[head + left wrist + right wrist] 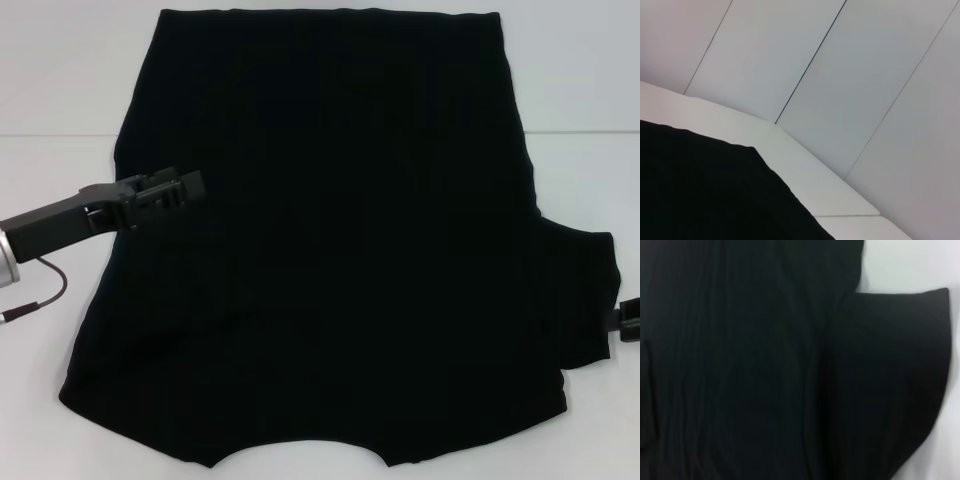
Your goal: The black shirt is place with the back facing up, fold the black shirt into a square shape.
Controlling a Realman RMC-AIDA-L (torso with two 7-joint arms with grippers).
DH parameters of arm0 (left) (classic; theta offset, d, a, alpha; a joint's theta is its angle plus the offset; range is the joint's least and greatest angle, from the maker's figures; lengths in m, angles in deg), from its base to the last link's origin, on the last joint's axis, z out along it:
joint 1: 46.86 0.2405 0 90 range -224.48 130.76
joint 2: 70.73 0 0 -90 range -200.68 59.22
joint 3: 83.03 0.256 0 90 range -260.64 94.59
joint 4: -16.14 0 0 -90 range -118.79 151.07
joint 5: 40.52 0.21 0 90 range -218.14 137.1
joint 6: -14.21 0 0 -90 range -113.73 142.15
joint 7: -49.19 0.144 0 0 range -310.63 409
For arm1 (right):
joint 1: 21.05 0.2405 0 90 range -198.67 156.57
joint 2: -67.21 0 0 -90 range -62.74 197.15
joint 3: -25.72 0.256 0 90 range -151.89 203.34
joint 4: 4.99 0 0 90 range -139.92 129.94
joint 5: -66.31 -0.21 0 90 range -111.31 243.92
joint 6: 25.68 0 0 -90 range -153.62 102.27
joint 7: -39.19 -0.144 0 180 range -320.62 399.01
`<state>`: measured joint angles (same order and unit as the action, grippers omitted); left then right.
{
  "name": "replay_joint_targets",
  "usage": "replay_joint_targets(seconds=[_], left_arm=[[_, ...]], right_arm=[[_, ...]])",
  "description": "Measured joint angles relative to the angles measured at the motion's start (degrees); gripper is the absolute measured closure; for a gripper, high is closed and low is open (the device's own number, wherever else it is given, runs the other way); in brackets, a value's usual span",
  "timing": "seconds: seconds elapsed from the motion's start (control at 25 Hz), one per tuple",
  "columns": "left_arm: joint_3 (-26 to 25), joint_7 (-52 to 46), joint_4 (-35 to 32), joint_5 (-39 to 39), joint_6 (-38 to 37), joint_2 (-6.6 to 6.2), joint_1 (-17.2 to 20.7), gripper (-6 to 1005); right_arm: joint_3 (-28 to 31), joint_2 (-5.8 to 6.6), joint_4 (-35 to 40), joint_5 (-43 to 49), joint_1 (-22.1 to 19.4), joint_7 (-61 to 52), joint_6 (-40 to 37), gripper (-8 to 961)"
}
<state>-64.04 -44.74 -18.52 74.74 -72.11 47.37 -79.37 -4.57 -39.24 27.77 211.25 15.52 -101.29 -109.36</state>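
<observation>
Your left gripper (165, 192) sits at nine o'clock, over the left edge of the black shirt (330, 250); that claw is partly open. The shirt lies flat on the white table (60, 100), filling the middle, collar notch at six o'clock. Its left sleeve looks already tucked inward. At three o'clock the right sleeve (585, 295) is spread outward, with your right gripper (630, 320) just beside its cuff, state unreadable. Pinch that cuff only, lift low, and lay it inward parallel to the side seam.
</observation>
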Motion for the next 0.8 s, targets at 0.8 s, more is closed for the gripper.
replay_joint_targets(seconds=[0.8], left_arm=[[-0.09, 0.37, 0.04, -1.7, 0.12, 0.25, 1.47, 423]], right_arm=[[-4.62, -1.96, -0.24, 1.39, 1.3, -3.41, 2.93, 559]])
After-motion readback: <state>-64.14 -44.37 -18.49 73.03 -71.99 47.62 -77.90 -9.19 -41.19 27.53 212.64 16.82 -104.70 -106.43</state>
